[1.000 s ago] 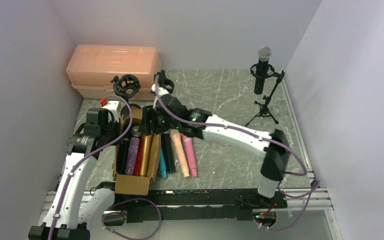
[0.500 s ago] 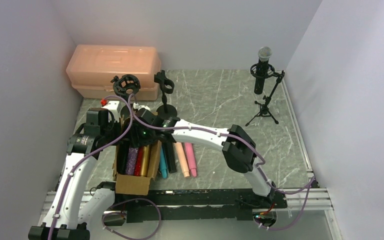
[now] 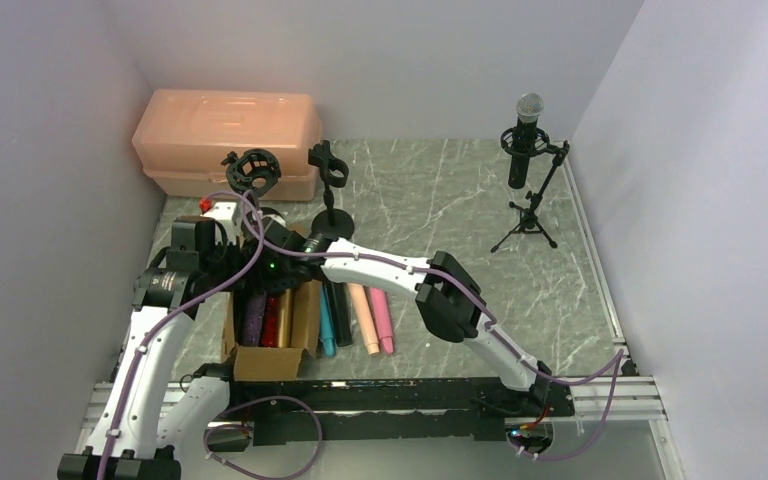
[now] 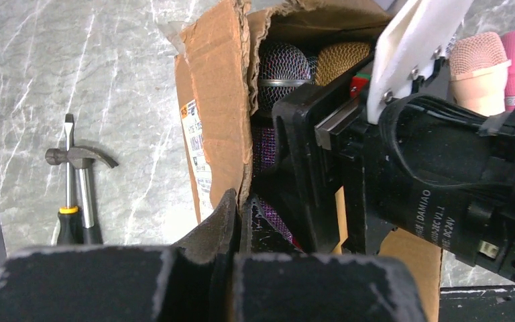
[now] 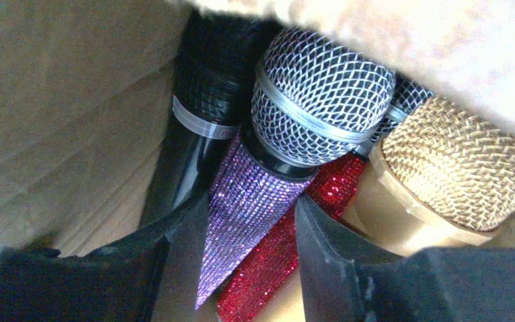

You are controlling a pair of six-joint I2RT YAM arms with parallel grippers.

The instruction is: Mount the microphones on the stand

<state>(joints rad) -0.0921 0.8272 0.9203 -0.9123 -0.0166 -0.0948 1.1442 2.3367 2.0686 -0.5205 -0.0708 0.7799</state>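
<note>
At the near left of the table (image 3: 440,200), just past the arm bases: a torn cardboard box (image 3: 265,362), lying flat with its open side facing up. Pinched at its left wall by the left gripper (image 4: 233,218), jaws closed tight on the cardboard edge. Inside the open side: the right gripper (image 5: 251,201), jaws about half apart, one finger on either side of the purple glitter microphone (image 5: 275,154). Cannot tell whether the pads press its handle.

Packed in the box with that one, seen from the right wrist: a black microphone (image 5: 198,114) on its left, a red glitter microphone (image 5: 295,235) partly under it, a gold microphone (image 5: 442,168) on the right, all touching. Left of the box in the left wrist view, on bare marble: a small hammer (image 4: 84,161) and a screwdriver (image 4: 69,215) side by side.

Just right of the box, in a close row on the table: teal microphone (image 3: 326,332), second black microphone (image 3: 339,312), peach microphone (image 3: 365,322), pink microphone (image 3: 384,320), heads toward the far side.

Farther back, behind the box: a shock-mount stand (image 3: 253,170) and a round-base stand (image 3: 330,200) with a clip on top. Behind those, against the left wall: a peach plastic case (image 3: 225,125). At the far right: a tripod stand (image 3: 530,215) carrying a silver-headed microphone (image 3: 526,135) upright in its mount.
</note>
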